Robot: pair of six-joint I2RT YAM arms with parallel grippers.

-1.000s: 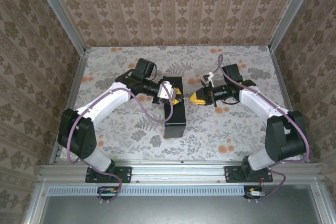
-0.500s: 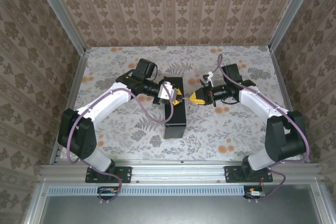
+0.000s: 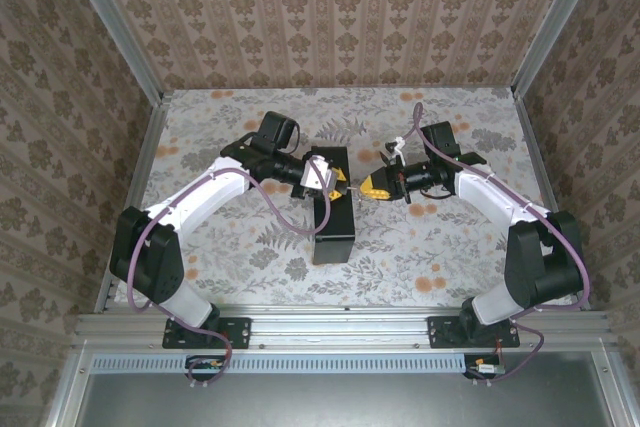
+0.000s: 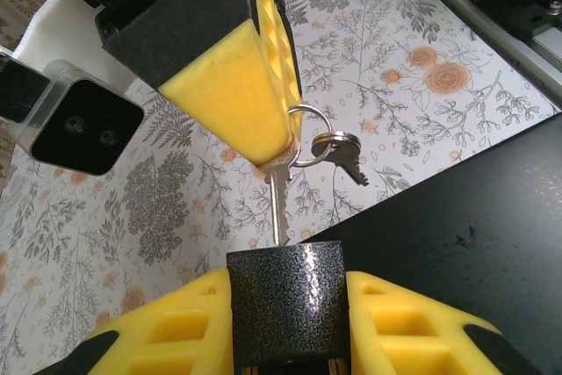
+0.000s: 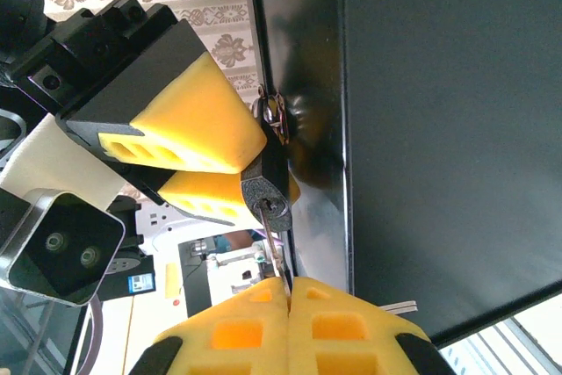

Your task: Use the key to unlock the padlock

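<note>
The padlock (image 4: 285, 300), a small block with a black speckled body, sits squeezed between the yellow foam fingers of my left gripper (image 4: 285, 287), above the black box (image 3: 331, 217). My right gripper (image 5: 288, 289) is shut on the head of the silver key (image 5: 276, 261). The key's blade (image 4: 277, 204) points straight into the padlock's keyhole (image 5: 270, 208), with its tip at the slot. A ring with a spare key (image 4: 344, 154) hangs from the held key. From above, the two grippers (image 3: 335, 185) (image 3: 373, 186) meet nose to nose at the box's far right edge.
The black box stands below both grippers. Floral tabletop (image 3: 450, 247) lies open to the right and front. Patterned walls and metal frame posts (image 3: 545, 37) enclose the table.
</note>
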